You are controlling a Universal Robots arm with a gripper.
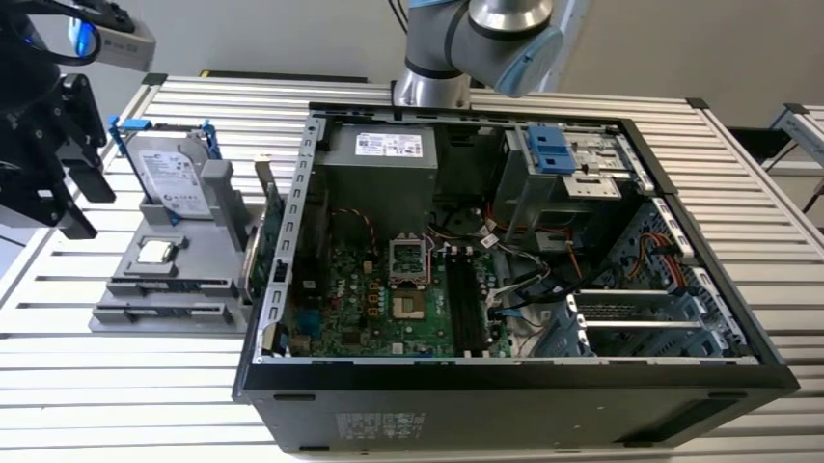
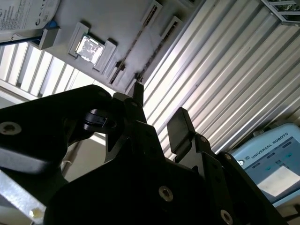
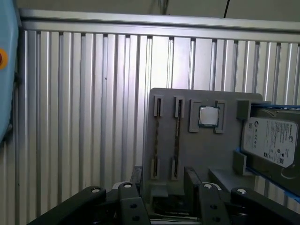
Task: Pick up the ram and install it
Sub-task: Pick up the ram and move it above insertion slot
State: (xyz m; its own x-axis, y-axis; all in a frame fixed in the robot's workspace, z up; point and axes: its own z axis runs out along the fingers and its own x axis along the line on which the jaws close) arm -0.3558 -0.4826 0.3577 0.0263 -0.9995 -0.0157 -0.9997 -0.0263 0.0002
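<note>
A grey parts holder lies on the slatted table, outside the open computer case. Two long slots in it each hold a thin dark strip seen edge-on; I take the strip to be the ram, also a faint dark line in the second wrist view. My black gripper hovers above the slotted end of the holder, open, with nothing between its fingers. In the exterior view the gripper hangs at the far left, beside the holder.
On the holder also sit a silver hard drive in a blue bracket and a small square processor chip. A green card stands on edge between holder and case. The motherboard lies exposed inside the case.
</note>
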